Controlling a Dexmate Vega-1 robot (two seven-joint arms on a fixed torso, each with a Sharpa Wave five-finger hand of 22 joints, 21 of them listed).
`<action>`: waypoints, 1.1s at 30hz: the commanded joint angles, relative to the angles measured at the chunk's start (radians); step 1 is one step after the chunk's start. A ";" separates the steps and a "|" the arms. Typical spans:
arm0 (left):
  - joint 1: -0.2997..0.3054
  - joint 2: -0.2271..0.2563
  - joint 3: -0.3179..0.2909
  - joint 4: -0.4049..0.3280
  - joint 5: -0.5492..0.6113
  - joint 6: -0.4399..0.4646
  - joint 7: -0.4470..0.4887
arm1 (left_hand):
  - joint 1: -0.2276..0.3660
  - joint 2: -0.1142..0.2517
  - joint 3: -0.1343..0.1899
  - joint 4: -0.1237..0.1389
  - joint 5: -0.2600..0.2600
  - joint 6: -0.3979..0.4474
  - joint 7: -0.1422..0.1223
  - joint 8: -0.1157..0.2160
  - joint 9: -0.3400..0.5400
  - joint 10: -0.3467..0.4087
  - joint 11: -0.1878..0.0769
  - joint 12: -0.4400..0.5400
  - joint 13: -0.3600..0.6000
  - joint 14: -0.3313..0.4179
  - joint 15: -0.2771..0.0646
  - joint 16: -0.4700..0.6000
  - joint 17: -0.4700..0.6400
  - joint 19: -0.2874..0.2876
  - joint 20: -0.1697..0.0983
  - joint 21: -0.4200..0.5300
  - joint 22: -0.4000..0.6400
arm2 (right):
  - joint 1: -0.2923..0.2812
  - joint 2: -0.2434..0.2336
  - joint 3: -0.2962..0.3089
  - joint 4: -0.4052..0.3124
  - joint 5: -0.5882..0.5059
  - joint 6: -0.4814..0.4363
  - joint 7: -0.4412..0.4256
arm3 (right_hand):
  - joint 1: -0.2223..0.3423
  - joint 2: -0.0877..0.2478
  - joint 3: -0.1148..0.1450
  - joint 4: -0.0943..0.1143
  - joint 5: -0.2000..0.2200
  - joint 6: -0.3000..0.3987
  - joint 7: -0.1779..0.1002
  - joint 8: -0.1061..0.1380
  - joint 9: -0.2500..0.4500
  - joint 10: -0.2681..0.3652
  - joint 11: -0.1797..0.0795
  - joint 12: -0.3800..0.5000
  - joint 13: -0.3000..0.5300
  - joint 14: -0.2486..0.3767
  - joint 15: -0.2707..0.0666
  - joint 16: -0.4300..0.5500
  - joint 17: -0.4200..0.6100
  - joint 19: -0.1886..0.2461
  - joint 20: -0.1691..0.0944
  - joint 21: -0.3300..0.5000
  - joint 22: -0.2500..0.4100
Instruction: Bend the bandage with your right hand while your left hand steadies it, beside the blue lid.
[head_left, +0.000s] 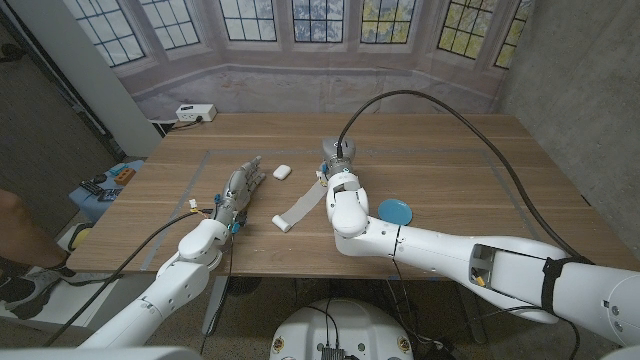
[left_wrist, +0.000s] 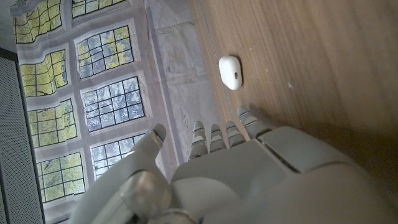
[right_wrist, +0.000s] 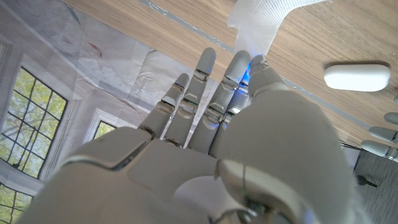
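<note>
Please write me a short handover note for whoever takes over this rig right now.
Left hand: open, fingers extended, above the table left of the bandage, not touching it.
Right hand: closed at the bandage's far end; it is probably gripping it.
Bandage is partly unrolled mid-table, its far end raised at the right hand; blue lid is to its right, by the right forearm. A small white case sits beyond.
Done: nothing bent yet.
Left: steady with left, bend with right.
</note>
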 joint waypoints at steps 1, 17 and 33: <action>-0.001 -0.001 0.004 0.009 -0.002 -0.012 -0.013 | 0.012 0.003 -0.001 0.006 0.005 0.007 0.004 0.002 0.004 0.003 -0.001 -0.003 0.004 -0.002 0.001 0.001 0.002 0.002 0.003 -0.001 0.005 | 0.019 0.002 -0.045 -0.040 -0.009 -0.058 0.023 | 0.013 0.003 -0.004 0.000 -0.001 0.007 0.006 -0.001 0.004 0.000 0.004 0.006 0.004 0.007 -0.105 0.005 0.002 0.008 -0.001 0.000 0.005; -0.016 -0.013 0.008 0.049 -0.016 -0.028 -0.046 | 0.013 0.003 -0.002 0.007 0.005 0.007 0.004 0.001 0.004 0.003 0.000 -0.003 0.004 -0.002 0.003 0.001 0.003 0.002 0.002 -0.001 0.005 | 0.057 0.027 -0.102 -0.040 0.009 -0.121 0.039 | 0.018 0.006 -0.013 0.003 0.000 0.006 0.010 -0.006 0.005 0.000 0.008 0.010 0.011 0.012 -0.104 0.009 0.005 0.009 0.002 0.000 0.005; -0.054 -0.034 0.019 0.118 -0.029 -0.046 -0.094 | 0.015 0.003 -0.002 0.007 0.005 0.007 0.000 0.001 0.004 0.003 -0.001 -0.003 0.004 -0.003 0.004 0.001 0.002 0.002 0.004 -0.001 0.006 | 0.114 0.059 -0.176 -0.044 0.089 -0.217 0.018 | 0.021 0.008 -0.017 0.004 0.000 0.006 0.018 -0.010 0.006 0.000 0.009 0.012 0.015 0.007 -0.100 0.004 0.002 0.008 0.007 -0.002 0.005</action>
